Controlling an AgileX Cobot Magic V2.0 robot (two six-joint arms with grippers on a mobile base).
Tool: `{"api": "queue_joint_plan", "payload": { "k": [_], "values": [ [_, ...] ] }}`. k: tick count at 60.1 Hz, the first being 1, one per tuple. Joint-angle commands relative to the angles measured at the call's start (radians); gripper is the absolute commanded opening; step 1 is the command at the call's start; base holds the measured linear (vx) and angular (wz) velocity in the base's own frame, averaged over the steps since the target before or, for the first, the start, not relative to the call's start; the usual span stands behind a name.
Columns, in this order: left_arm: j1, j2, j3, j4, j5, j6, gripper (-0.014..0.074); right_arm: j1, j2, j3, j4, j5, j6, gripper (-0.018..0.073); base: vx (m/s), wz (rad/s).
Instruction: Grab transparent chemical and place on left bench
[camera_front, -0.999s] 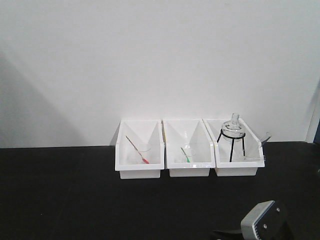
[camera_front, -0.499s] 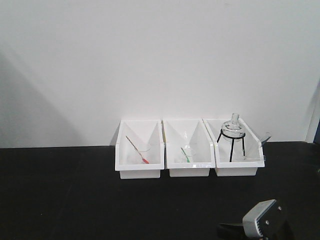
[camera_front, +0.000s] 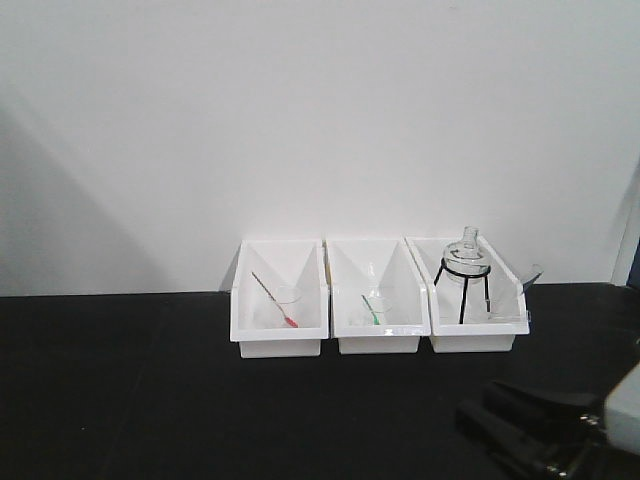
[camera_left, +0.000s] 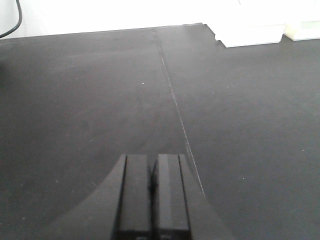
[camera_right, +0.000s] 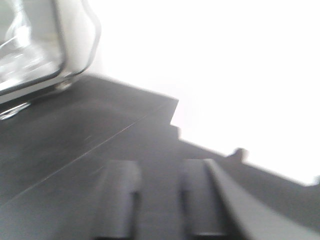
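The transparent chemical is a small clear beaker with a pale-blue rod leaning out to the right. It stands at the right end of the right-hand white bin, beside a round flask on a black tripod. My right gripper is moving well above the bench at the front right, short of that bin, open and empty. In the blurred right wrist view its fingers stand apart, and the bin's corner with glass in it shows at the upper left. My left gripper is shut over bare black bench.
The left bin holds a beaker with a red rod. The middle bin holds a beaker with a green rod. A white wall rises behind. A thin seam runs across the black bench top.
My right gripper has risen and shifted right. Its grey body has slid toward the frame's right edge, and its black fingers now show, spread apart.
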Motion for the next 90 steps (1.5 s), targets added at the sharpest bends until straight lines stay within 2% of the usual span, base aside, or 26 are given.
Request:
{"api": "queue_joint_plan", "payload": {
  "k": [1,5,16,43,46,49,51,57,61,64,69,77,87,90],
  "values": [
    [-0.002,-0.019,0.016,-0.001,-0.078,-0.008,-0.0003,0.0,-0.121,-0.032,-0.02,0.088,0.094,0.009,0.0,0.0],
    [-0.002,-0.019,0.016,-0.001,-0.078,-0.008,-0.0003,0.0,-0.203,-0.032,-0.063,0.175,0.153,-0.0015,0.0,0.0],
    [-0.002,-0.019,0.016,-0.001,-0.078,-0.008,-0.0003,0.0,-0.352,-0.032,-0.17,0.295,0.17,-0.0008,0.0,0.0],
    [-0.002,-0.019,0.016,-0.001,-0.078,-0.008,-0.0003,0.0,-0.418,-0.031,-0.163,0.301,0.166,-0.0007,0.0,0.0],
    [-0.002,-0.019,0.016,-0.001,-0.078,-0.008,-0.0003,0.0,-0.418,-0.029,-0.074,0.322,0.141,-0.0007,0.0,0.0],
    [-0.002,-0.019,0.016,-0.001,-0.078,-0.008,-0.0003,0.0,-0.418,-0.029,0.11,0.385,0.03,-0.0007,0.0,0.0],
    [-0.002,-0.019,0.016,-0.001,-0.078,-0.008,-0.0003,0.0,-0.418,-0.029,0.253,0.442,-0.099,-0.0007,0.0,0.0],
    [-0.002,-0.019,0.016,-0.001,-0.078,-0.008,-0.0003,0.0,-0.422,-0.029,0.69,0.605,-0.579,-0.0007,0.0,0.0],
    [-0.002,-0.019,0.016,-0.001,-0.078,-0.008,-0.0003,0.0,-0.439,-0.016,0.858,0.671,-0.837,-0.0007,0.0,0.0],
    [-0.002,-0.019,0.016,-0.001,-0.078,-0.008,-0.0003,0.0,-0.465,0.021,0.929,0.671,-0.945,-0.0007,0.0,0.0],
    [-0.002,-0.019,0.016,-0.001,-0.078,-0.008,-0.0003,-0.013,-0.547,0.136,0.964,0.609,-0.98,-0.0007,0.0,0.0],
    [-0.002,-0.019,0.016,-0.001,-0.078,-0.008,-0.0003,-0.084,-0.742,0.35,0.965,0.496,-0.865,-0.0007,0.0,0.0],
    [-0.002,-0.019,0.016,-0.001,-0.078,-0.008,-0.0003,-0.167,-0.937,0.515,0.964,0.507,-0.829,-0.0007,0.0,0.0],
    [-0.002,-0.019,0.016,-0.001,-0.078,-0.008,-0.0003,-0.171,-0.984,0.516,0.962,0.576,-0.832,-0.0007,0.0,0.0]
  ]
}}
